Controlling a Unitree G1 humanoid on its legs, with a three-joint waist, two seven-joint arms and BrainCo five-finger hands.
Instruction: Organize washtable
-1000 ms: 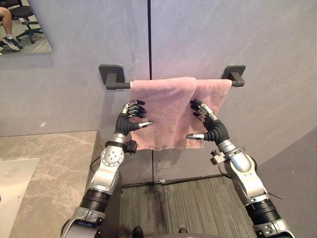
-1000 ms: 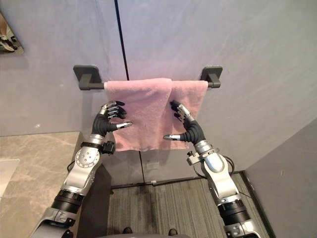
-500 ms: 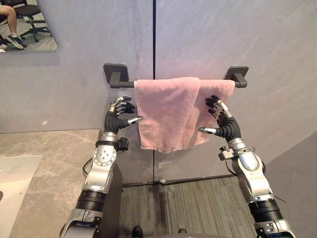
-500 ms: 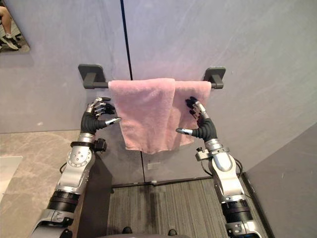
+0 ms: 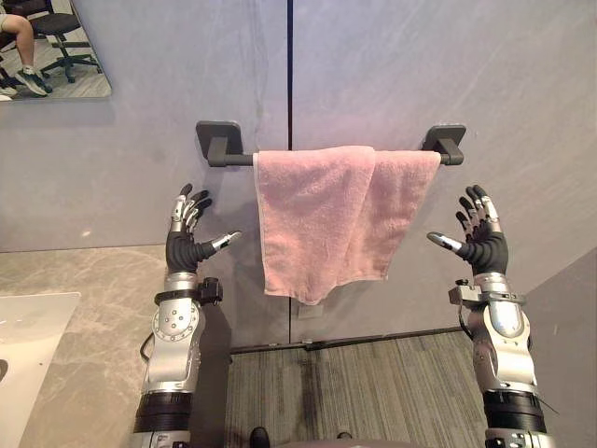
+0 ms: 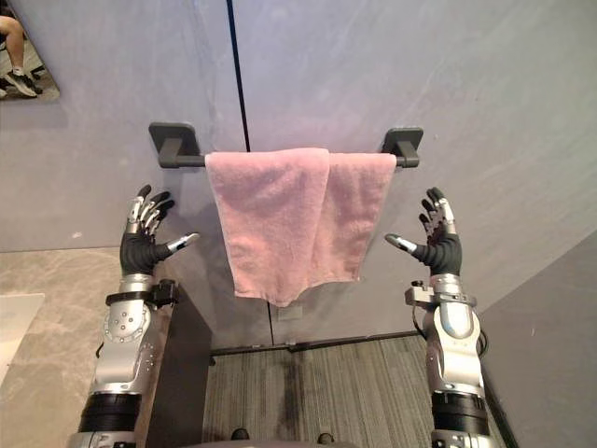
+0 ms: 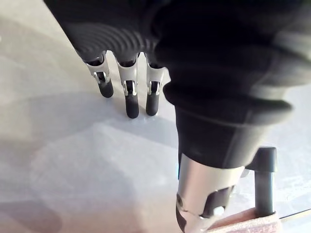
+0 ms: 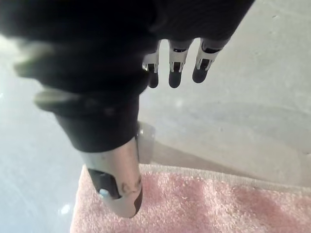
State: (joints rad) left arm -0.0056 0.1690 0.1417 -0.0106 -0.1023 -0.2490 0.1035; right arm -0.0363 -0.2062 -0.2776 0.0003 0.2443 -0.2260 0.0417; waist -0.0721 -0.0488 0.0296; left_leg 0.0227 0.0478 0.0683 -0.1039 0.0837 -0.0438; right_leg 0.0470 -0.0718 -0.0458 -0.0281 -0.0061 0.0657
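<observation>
Left eye view had the pink towel (image 5: 322, 219) draped over the towel bar (image 5: 239, 160), dead centre on the grey wall (image 5: 466, 65). It sat toward the three o'clock bracket (image 5: 445, 143), with bare rod showing at the nine o'clock end. One fold lay over another, and the hem ran uneven, dipping to a point at six o'clock.

Off at nine o'clock of the cloth hung the left hand (image 5: 183, 248), fingers straight and spread, thumb out, holding nothing and well apart from the towel. Mirroring it at three o'clock was the right hand (image 5: 485, 250), just as wide open, just as empty, also clear of the fabric. Both wrist views agreed: straight fingers against bare wall.

The marble worktop (image 5: 93, 299) stretched away at eight o'clock.

By my reading, the hanging step looked all but done. The next move called either for a tug to level that hem, or a turn down toward the worktop.
</observation>
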